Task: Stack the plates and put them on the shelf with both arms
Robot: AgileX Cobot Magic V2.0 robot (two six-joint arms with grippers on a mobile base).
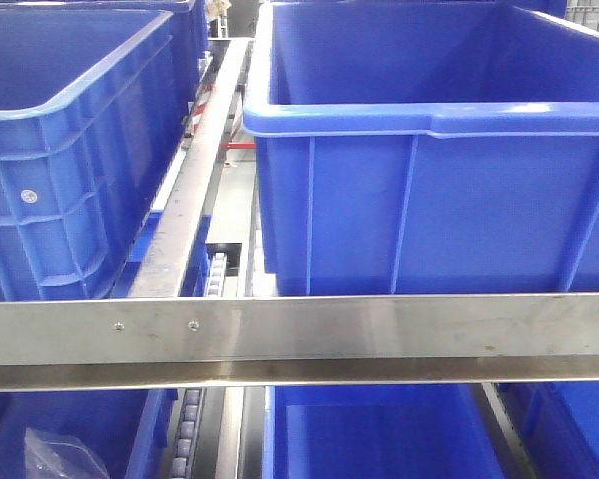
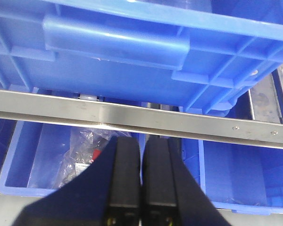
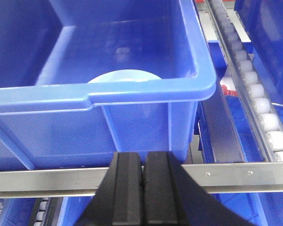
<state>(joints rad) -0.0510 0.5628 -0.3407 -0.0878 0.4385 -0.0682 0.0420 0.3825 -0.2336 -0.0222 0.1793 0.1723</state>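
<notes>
A: Blue bins (image 1: pixel 429 190) are sitting on a roller rack behind a steel rail (image 1: pixel 299 334), with more bins showing on the level below.

B: Where is the plate lying?

A: Only one pale plate (image 3: pixel 125 76) is showing, from the right wrist view, flat on the floor of the bin (image 3: pixel 104 89) right ahead of the right tool (image 3: pixel 144 188). A second plate is not appearing anywhere, or it is hiding under the first.

B: And the tools?

A: Both are sitting closed and gripping nothing, fingers pressed together. The left tool (image 2: pixel 141 183) is pointing at the rail (image 2: pixel 141 120), with a lower bin beneath holding a clear bag (image 2: pixel 87 150).

B: So which step is going on?

A: I am judging it as the very start: nothing is being lifted or stacked yet. Next, the right tool is needing to open, rise over the bin's near wall and reach down to the plate's rim, while the left arm is coming across to help
</notes>
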